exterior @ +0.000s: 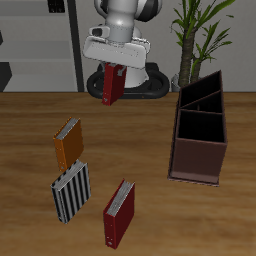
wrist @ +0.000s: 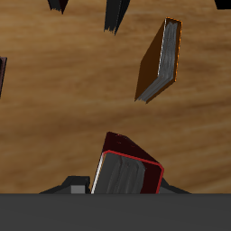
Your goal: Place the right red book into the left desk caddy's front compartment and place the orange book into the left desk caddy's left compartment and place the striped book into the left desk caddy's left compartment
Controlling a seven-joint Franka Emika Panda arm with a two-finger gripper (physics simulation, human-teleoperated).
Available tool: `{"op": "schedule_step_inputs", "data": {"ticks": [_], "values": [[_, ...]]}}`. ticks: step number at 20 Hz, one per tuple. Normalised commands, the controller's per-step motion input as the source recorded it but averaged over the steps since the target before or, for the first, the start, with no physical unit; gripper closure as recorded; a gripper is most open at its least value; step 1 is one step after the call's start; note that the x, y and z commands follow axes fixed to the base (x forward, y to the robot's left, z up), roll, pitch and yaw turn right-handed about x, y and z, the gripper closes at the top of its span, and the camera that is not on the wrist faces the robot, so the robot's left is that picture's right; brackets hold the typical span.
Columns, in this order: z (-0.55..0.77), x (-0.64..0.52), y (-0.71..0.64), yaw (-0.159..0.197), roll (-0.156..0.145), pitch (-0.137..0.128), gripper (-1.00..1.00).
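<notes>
Tool [exterior: 111, 72] clamped on maroon hardback right red book [exterior: 112, 85], hanging upright above wood-grain bench [exterior: 140, 130], white page edges showing

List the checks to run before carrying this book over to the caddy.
1. Grip: the gripper is shut on the maroon book. Ok.
2. Lift: the book hangs well above the table, near the robot's base. Ok.
3. Book pose: it hangs roughly upright; whether it sits square between the fingers, cannot tell.
4. Caddy: nothing shows in its compartments. Ok.
5. Route: no object lies on the table between the held book and the caddy. Ok.
6. Other books: the orange book, striped book and brighter red book stand upright, away from the route. Ok.
</notes>
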Motion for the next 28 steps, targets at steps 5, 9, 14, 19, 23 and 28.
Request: {"op": "schedule_step_inputs", "data": {"ticks": [5, 9, 14, 19, 23, 28], "values": [[0.02, -0.07, 0.63, 0.044, 0.048, -0.001, 1.00], [-0.01, -0.09, 0.54, 0.023, 0.045, 0.006, 1.00], [-0.02, -0.05, 0.40, 0.018, 0.036, -0.003, 1.00], [0.05, 0.05, 0.42, 0.020, 0.053, -0.002, 1.00], [0.17, 0.28, 0.24, -0.019, 0.014, 0.024, 1.00], [0.06, 0.18, 0.27, 0.011, 0.003, 0.011, 1.00]]}}
